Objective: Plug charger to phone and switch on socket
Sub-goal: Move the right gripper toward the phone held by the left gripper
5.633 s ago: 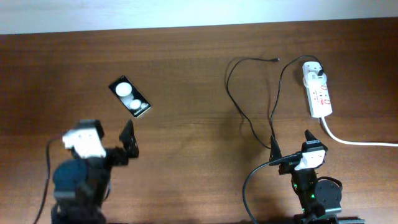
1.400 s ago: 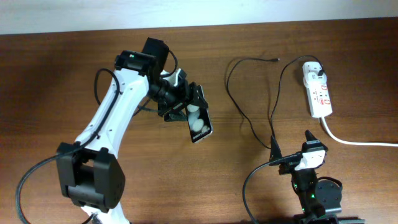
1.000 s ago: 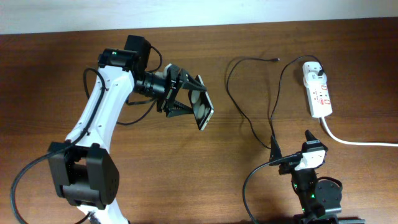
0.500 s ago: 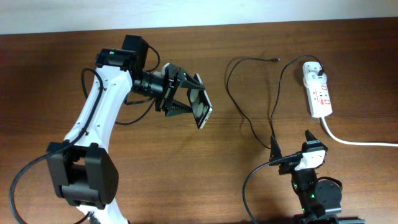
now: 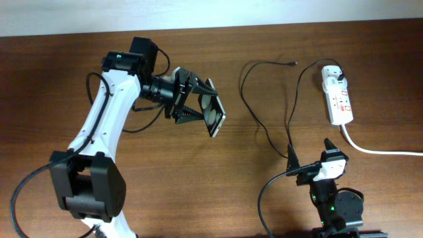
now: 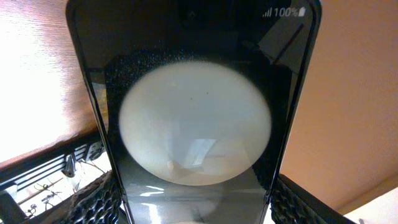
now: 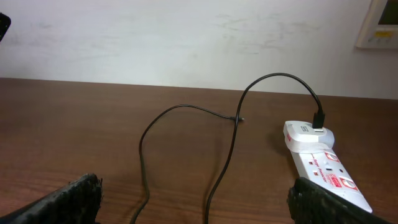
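My left gripper (image 5: 201, 109) is shut on the black phone (image 5: 215, 116) and holds it tilted above the table's middle. In the left wrist view the phone (image 6: 193, 112) fills the frame between my fingers (image 6: 93, 199), its glossy face showing a round white shape on its screen. The thin black charger cable (image 5: 254, 109) loops on the table to the right, its tip (image 5: 293, 64) at the back. Its white plug head (image 5: 330, 74) sits in the white socket strip (image 5: 338, 99). My right gripper (image 5: 309, 158) rests open at the front right, in front of the cable (image 7: 217, 180) and the strip (image 7: 323, 168).
The strip's thick white cord (image 5: 383, 151) runs off to the right edge. A pale wall (image 7: 186, 37) stands behind the table's far edge. The right arm's thick black cable (image 5: 271, 192) curves at the front.
My left arm came from the front left, took the phone from the table's left and carried it right and up. Over the last half second nothing has moved. The right arm is still.
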